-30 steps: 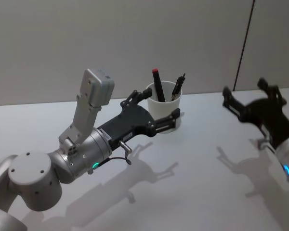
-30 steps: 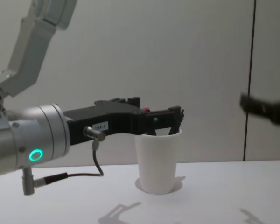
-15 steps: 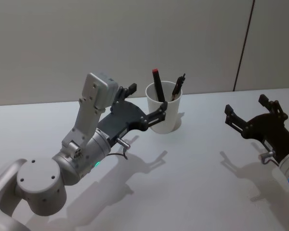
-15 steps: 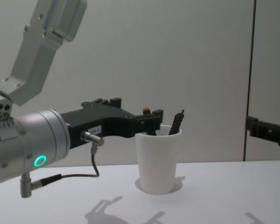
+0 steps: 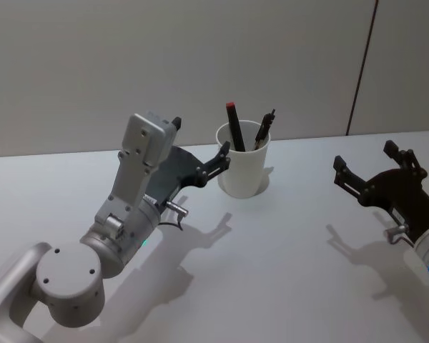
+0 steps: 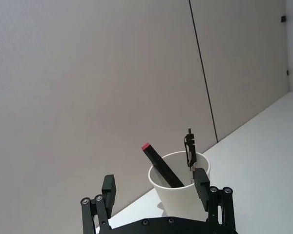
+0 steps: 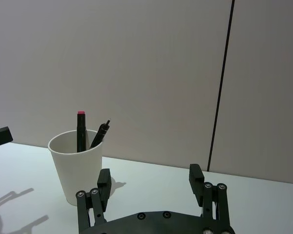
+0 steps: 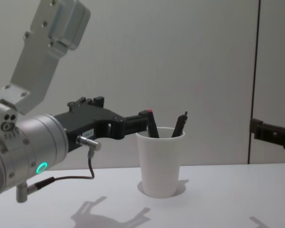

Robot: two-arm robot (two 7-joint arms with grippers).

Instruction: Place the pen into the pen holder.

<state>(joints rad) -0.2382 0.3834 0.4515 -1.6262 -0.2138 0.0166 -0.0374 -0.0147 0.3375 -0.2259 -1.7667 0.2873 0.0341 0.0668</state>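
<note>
- Left gripper (image 5: 200, 151) hangs above the table (image 5: 286, 243), just left of the pen holder (image 5: 243, 168), with its fingers spread apart and nothing between them.
- From the chest view the left gripper (image 8: 128, 124) reaches in from the left at about rim height, its near fingertip close beside the cup's rim; I cannot tell whether it touches.
- In the left wrist view the 2 black fingers (image 6: 109, 187) stand wide apart, and the pen holder (image 6: 178, 187) shows between them, farther off.
- Right gripper (image 5: 372, 166) hovers over the table on the right side, well apart from the cup, its fingers also spread and empty.
- The right wrist view shows its fingers (image 7: 104, 183) open, with the pen holder (image 7: 78, 165) standing off to one side.
- The pen holder (image 8: 160, 161) is a white paper cup, upright on the table near the back wall (image 5: 200, 64).
- 2 pens stand inside it: a black pen with a red tip (image 5: 234, 127) leaning against the rim, and a black clip pen (image 5: 264, 130) beside it, tilted the other way.
- Both pens stick out above the rim.
</note>
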